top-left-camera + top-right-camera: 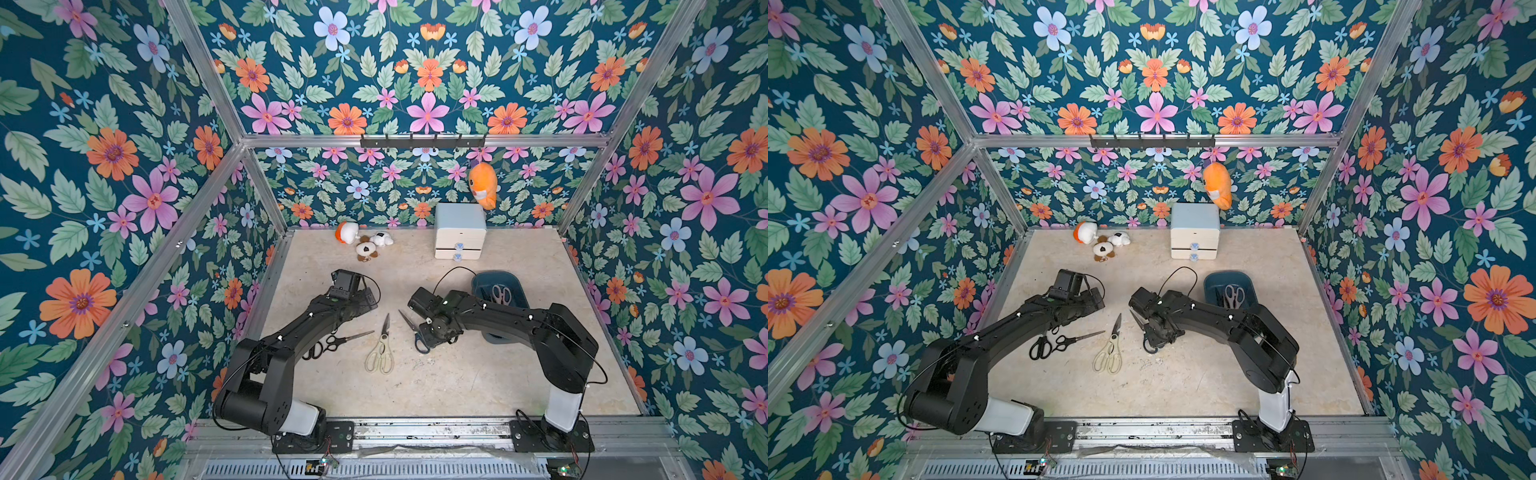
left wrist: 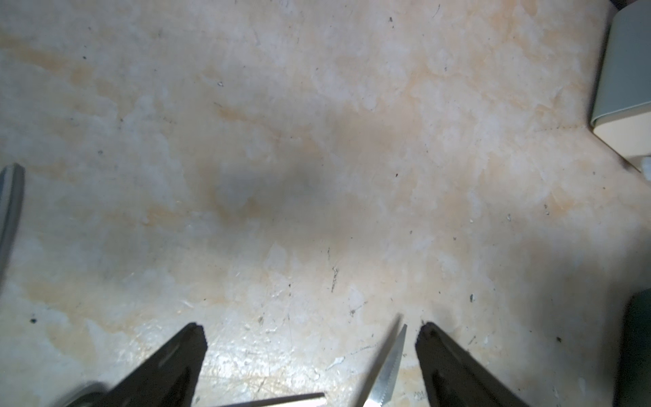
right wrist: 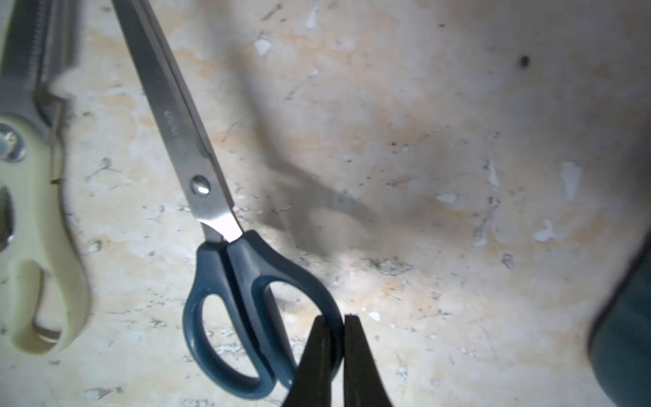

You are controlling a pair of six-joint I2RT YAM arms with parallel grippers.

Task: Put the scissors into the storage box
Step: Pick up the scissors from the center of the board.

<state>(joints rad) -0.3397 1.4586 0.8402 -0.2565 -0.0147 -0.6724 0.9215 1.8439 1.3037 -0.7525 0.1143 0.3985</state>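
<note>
Right wrist view first: the blue-handled scissors (image 3: 211, 218) sit in the right gripper (image 3: 334, 319), whose fingers (image 3: 317, 356) are pinched tight on the outer rim of one handle loop. The offset shadow on the table (image 3: 458, 141) suggests the pair is off the surface. With steel blades on a plastic handle, the scissors should be stiff and fairly light but blade-heavy. Held by one loop edge, they will probably want to swing, so a hold nearer the pivot screw would be steadier. The cream kitchen pair (image 3: 38, 246) lies beside them, and the storage box (image 3: 627, 334) shows at the frame edge. Over to the left wrist view: the left gripper (image 2: 311, 327) is spread wide with nothing in it, a serrated scissor blade (image 2: 391, 359) just inside one finger. In both top views the right arm reaches in from its base, elbow bent, wrist turned down at mid-table. The storage box lies partly under its forearm and holds a pinkish-grey pair (image 1: 500, 294). The left arm bends over the black-handled pairs (image 1: 332, 343).
</note>
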